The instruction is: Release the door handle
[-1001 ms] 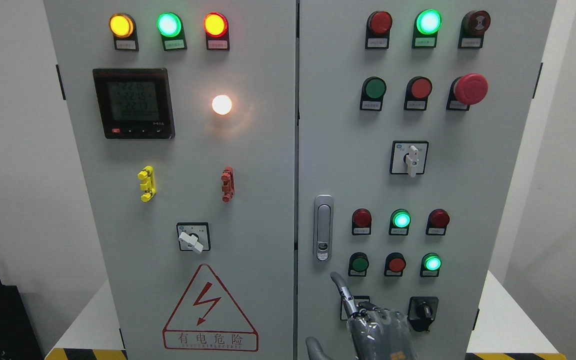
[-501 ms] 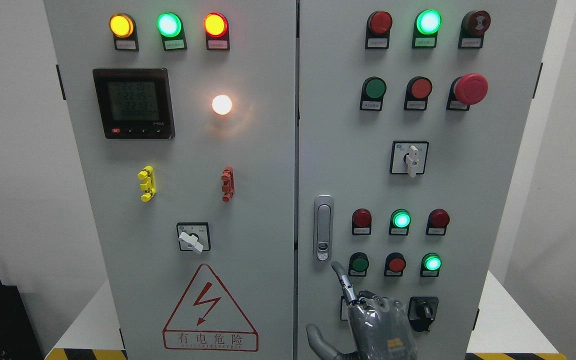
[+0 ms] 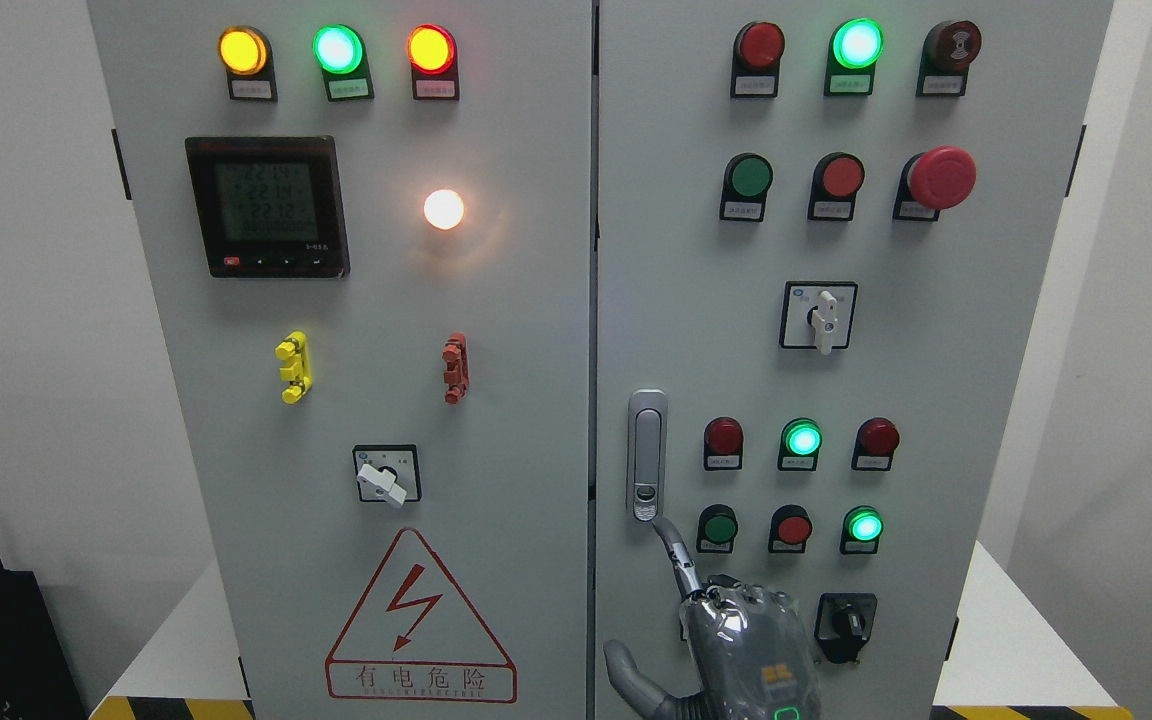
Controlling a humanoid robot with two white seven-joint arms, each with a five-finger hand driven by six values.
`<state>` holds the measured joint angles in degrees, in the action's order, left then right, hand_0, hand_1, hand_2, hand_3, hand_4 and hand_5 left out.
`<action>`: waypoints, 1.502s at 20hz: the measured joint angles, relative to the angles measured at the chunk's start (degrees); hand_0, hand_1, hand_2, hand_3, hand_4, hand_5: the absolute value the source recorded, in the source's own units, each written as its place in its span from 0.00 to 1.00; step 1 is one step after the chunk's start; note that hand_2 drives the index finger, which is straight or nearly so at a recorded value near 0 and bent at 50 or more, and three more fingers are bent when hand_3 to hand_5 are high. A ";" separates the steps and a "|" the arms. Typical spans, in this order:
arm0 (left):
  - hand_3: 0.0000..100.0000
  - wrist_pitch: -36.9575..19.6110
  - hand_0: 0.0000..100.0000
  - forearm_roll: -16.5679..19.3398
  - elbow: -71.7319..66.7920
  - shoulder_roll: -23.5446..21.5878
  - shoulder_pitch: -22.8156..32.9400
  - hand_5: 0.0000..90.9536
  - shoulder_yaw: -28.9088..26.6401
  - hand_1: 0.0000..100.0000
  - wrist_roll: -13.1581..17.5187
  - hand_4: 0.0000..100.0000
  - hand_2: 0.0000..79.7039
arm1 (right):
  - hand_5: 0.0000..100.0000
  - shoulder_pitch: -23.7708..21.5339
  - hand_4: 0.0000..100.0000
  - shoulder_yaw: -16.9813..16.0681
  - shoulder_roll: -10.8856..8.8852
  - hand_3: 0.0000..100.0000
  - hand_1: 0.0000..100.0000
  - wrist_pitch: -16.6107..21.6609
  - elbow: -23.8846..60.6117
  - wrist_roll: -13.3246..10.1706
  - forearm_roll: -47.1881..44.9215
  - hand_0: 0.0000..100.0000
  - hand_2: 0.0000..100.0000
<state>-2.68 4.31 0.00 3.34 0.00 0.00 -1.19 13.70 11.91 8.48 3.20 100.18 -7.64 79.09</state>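
1. The cabinet point(image 3: 496, 300) fills the view, both doors shut, standing on a white counter point(image 3: 1016, 650) with striped tape along its front edge. Nothing on it has changed over the last second: lamps, meter and switches read the same.

2. The right door point(image 3: 936, 330) carries the handle point(image 3: 647, 455), a slim grey swing latch set flush and upright by the door's left edge, just beside the centre seam. It has not popped out or turned.

3. The right hand point(image 3: 736, 640) comes up from the bottom edge, below the handle. Over the last second it has climbed and drifted left.

4. Its fingers point(image 3: 678, 560): the index is stretched out, the thumb sticks out to the left, and the rest are curled against the palm; they grasp nothing. The index tip was well below the handle a second ago; now it touches, or all but touches, the handle's lower end by the lock button.

5. My reading: this looks like a press on the latch button to free the handle, and that press is just starting.

6. The left hand is out of view.
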 measured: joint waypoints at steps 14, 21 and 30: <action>0.00 0.00 0.12 0.00 0.00 0.00 0.00 0.00 0.00 0.39 0.00 0.00 0.00 | 0.97 2.30 0.88 0.80 0.01 0.99 0.33 -1.66 -2.03 0.05 0.03 0.23 0.00; 0.00 0.00 0.12 0.00 0.00 0.00 0.00 0.00 0.00 0.39 0.00 0.00 0.00 | 0.97 2.56 0.88 0.95 0.03 0.99 0.33 -2.27 -2.60 0.06 0.03 0.23 0.00; 0.00 0.00 0.12 0.00 0.00 0.00 0.00 0.00 0.00 0.39 0.00 0.00 0.00 | 0.97 2.62 0.88 1.02 0.03 0.99 0.33 -3.40 -2.94 0.28 0.03 0.23 0.00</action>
<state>-2.68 4.31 0.00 3.34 0.00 0.00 -1.19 16.32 12.93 8.52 -0.20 97.23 -7.36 79.11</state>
